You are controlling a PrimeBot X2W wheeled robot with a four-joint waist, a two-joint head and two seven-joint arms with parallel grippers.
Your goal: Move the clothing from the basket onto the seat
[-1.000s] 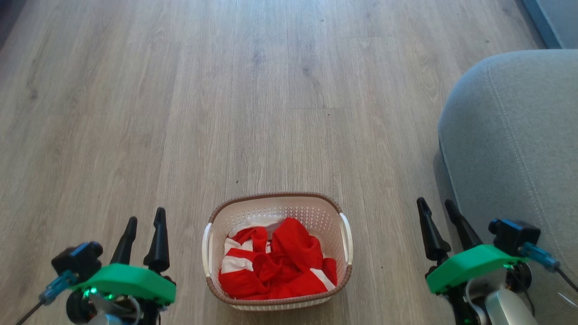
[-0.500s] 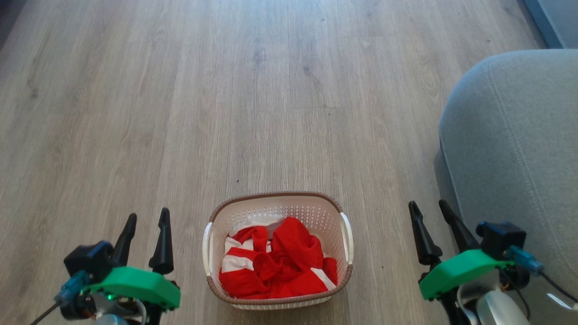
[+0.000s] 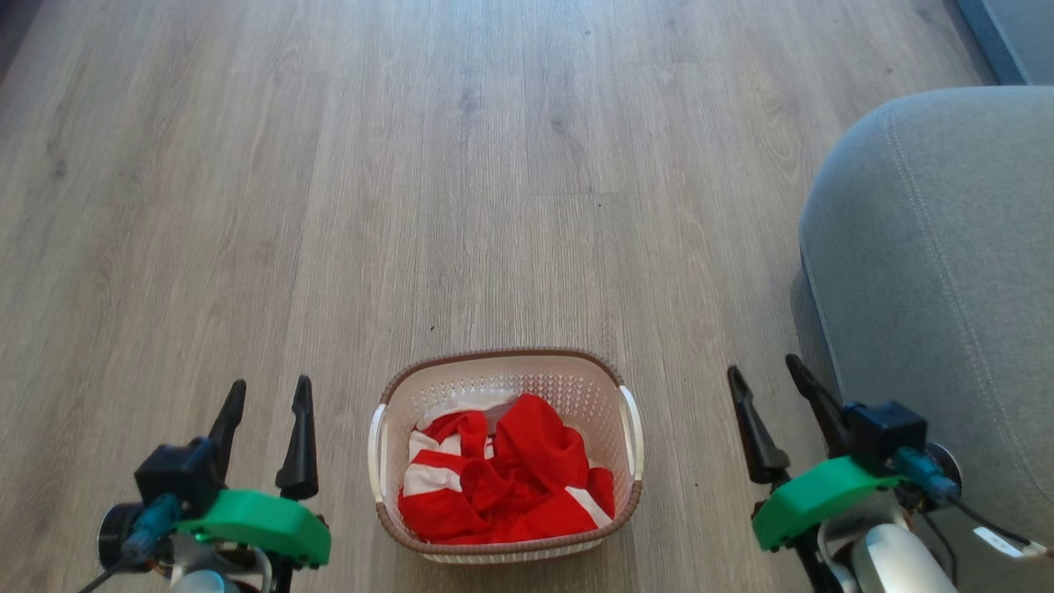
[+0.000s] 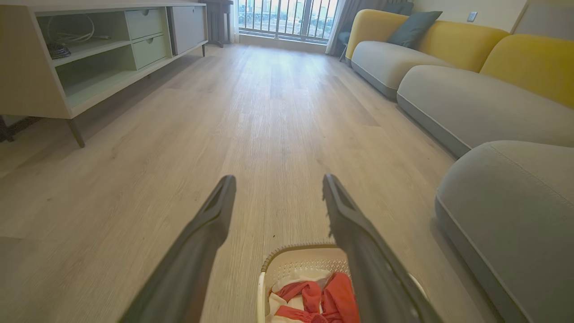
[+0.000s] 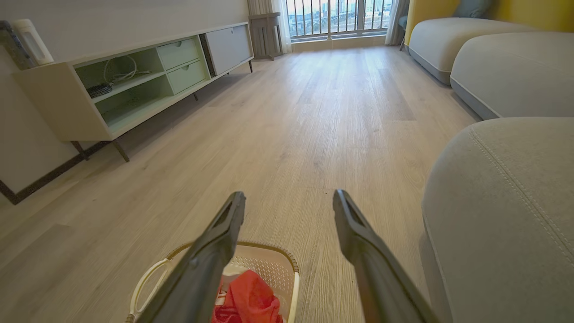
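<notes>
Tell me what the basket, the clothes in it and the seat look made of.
The basket: looks like moulded cream plastic, with small holes through the walls; the brown rim looks woven, probably plastic too. The clothing: soft red and white fabric, crumpled into folds; fibre unclear. The seat: matte grey upholstery cloth, with stitched seams along a rounded, padded-looking edge.

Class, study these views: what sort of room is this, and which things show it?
Probably a home living room: a sofa with grey seats and yellow backs, a low cabinet with drawers, and a laundry basket of red clothing on the wood floor.
</notes>
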